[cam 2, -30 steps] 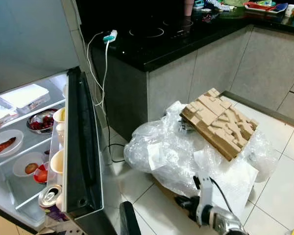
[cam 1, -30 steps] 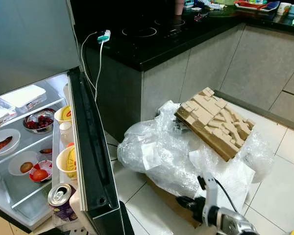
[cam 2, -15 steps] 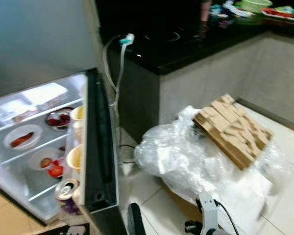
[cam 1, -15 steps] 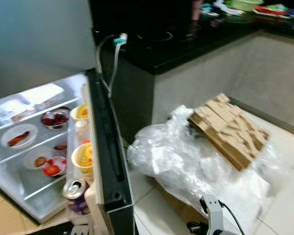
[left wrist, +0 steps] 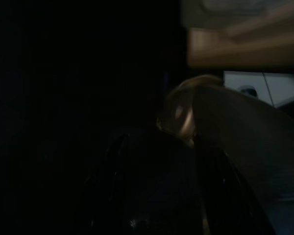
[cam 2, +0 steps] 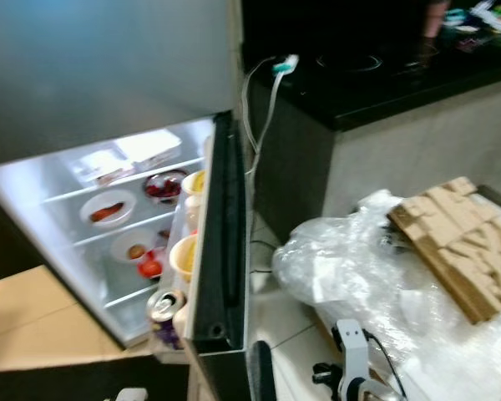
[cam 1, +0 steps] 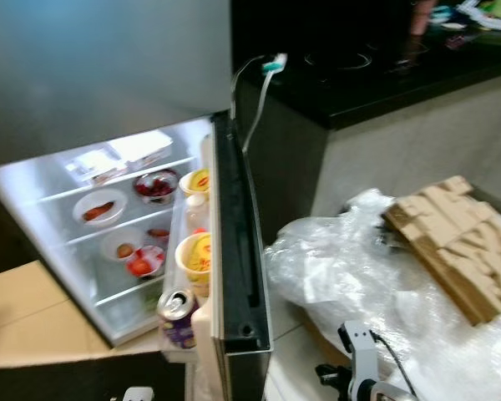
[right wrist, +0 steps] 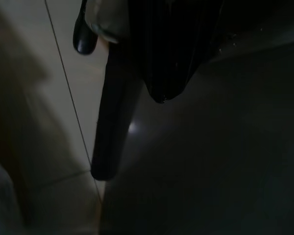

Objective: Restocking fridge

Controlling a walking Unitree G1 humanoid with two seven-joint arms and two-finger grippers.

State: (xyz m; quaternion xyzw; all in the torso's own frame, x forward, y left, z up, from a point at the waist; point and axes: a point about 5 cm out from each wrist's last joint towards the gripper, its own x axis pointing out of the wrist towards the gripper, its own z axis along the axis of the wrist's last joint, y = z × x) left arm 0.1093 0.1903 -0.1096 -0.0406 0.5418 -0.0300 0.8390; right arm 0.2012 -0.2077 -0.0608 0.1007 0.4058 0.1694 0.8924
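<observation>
While the fridge [cam 1: 108,200] stood open, a can [cam 1: 177,306] sat in its door [cam 1: 234,276] up and left of the right gripper [right wrist: 112,98], which hung over tile beside plastic wrap [cam 1: 359,276]; neither gripper's grip could be told.

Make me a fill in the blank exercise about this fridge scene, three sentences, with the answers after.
1. The fridge door stands ____.
2. A drink can sits in the door's ____.
3. The cardboard piece lies on a heap of clear ____ wrap.

Answers: open; shelf; plastic
</observation>
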